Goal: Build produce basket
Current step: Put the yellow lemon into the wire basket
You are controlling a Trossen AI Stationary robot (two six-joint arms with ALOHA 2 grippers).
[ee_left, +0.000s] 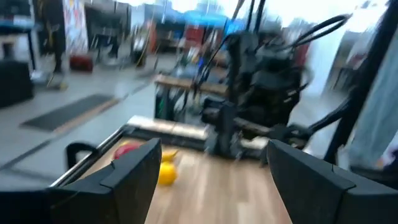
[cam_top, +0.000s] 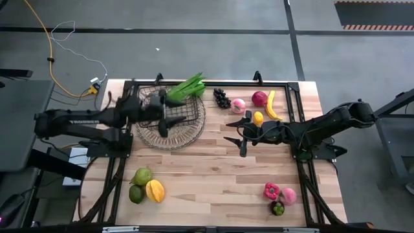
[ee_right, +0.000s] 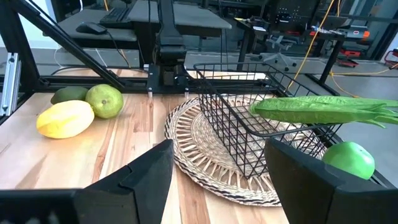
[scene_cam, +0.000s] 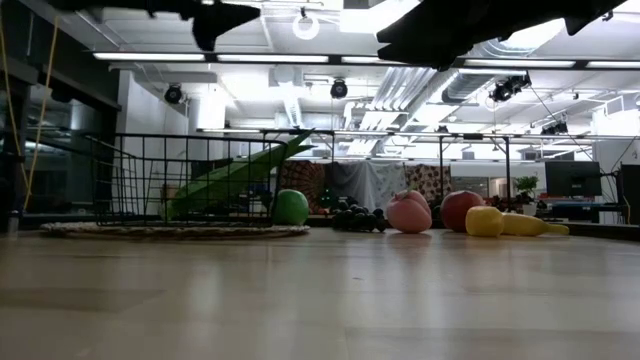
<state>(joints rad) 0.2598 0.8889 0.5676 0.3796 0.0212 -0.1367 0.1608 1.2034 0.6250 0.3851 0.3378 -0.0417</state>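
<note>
The dark wire basket (cam_top: 181,123) stands on a round woven mat (ee_right: 205,155) at the far left of the table. A long green leafy stalk (cam_top: 187,87) lies slanted in the basket, its tip leaning out over the far wire rim (scene_cam: 300,135). A green round fruit (ee_right: 351,159) sits on the table by the basket, under the stalk's tip. My left gripper (cam_top: 163,114) hovers open above the basket, holding nothing (ee_left: 211,180). My right gripper (cam_top: 237,132) waits open mid-table, pointing at the basket (ee_right: 217,180), with nothing between its fingers.
Dark grapes (cam_top: 222,98), a pink fruit (cam_top: 239,105), a red one (cam_top: 259,98), a banana (cam_top: 272,103) and a small yellow piece (cam_top: 258,118) lie far right. Two green fruits (cam_top: 140,183) and a yellow one (cam_top: 154,191) lie near left; three pieces (cam_top: 278,196) near right.
</note>
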